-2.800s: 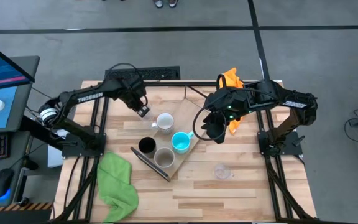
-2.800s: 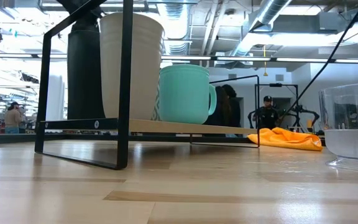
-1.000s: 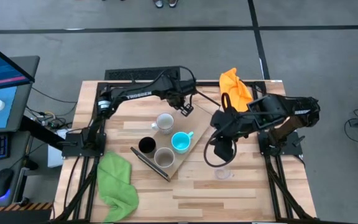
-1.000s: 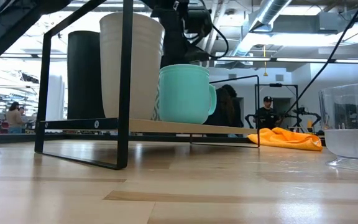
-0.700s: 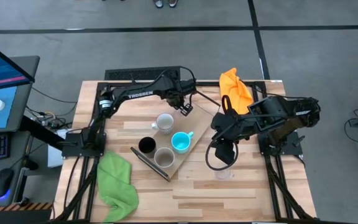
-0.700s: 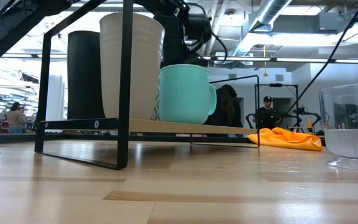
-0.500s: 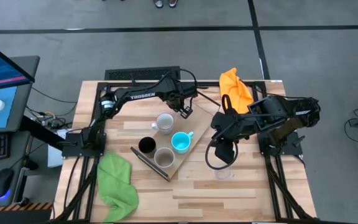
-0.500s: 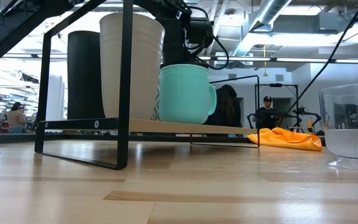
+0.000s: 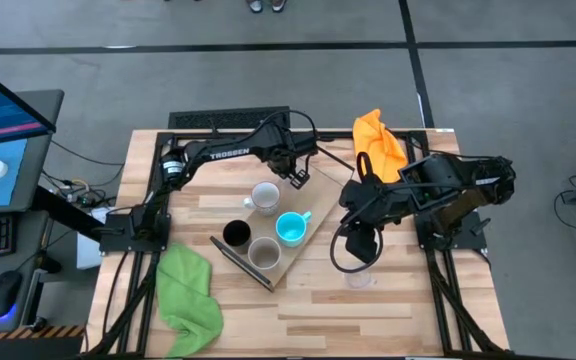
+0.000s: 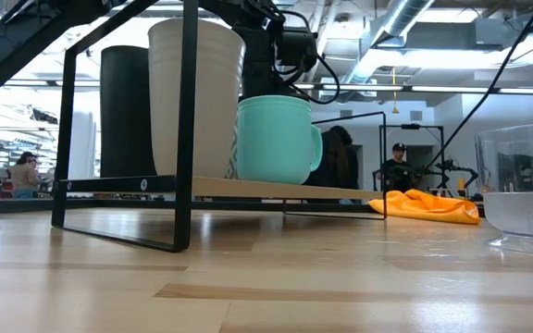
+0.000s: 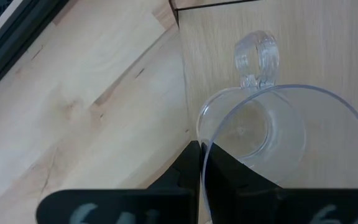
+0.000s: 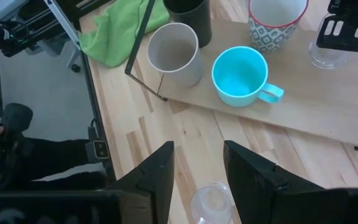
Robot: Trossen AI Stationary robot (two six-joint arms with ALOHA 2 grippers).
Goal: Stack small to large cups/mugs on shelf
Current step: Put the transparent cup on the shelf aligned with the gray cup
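Note:
On the light-wood shelf (image 9: 303, 245) stand a black cup (image 9: 235, 233), a beige-grey cup (image 9: 263, 253), a white patterned mug (image 9: 264, 196) and a bright blue mug (image 9: 290, 228). My left gripper (image 9: 298, 178) is over the shelf's far end, shut on a clear glass mug (image 11: 272, 124). The right wrist view shows that gripper (image 12: 340, 28) above the mug (image 12: 324, 57). My right gripper (image 12: 197, 171) is open and hovers well above the second clear glass (image 12: 210, 202). That glass (image 9: 358, 277) stands on the table to the right of the shelf. My left gripper holds the glass mug by its rim (image 11: 202, 163), about a quarter turn round from the handle (image 11: 257, 53). One finger is inside the mug and one outside, coming from above. The mug stays upright over the shelf board; whether its base rests on the board I cannot tell.
An orange cloth (image 9: 378, 140) lies at the table's far right, and a green cloth (image 9: 188, 295) at the near left corner. Bare tabletop (image 9: 318, 320) lies near the front edge. A monitor (image 9: 3, 140) stands left of the table. People show far behind in the low view.
My right gripper has moved a little toward the near edge and down toward the clear glass on the table, staying open. My left gripper, still holding the glass mug, has moved to the right, over the shelf's far end.

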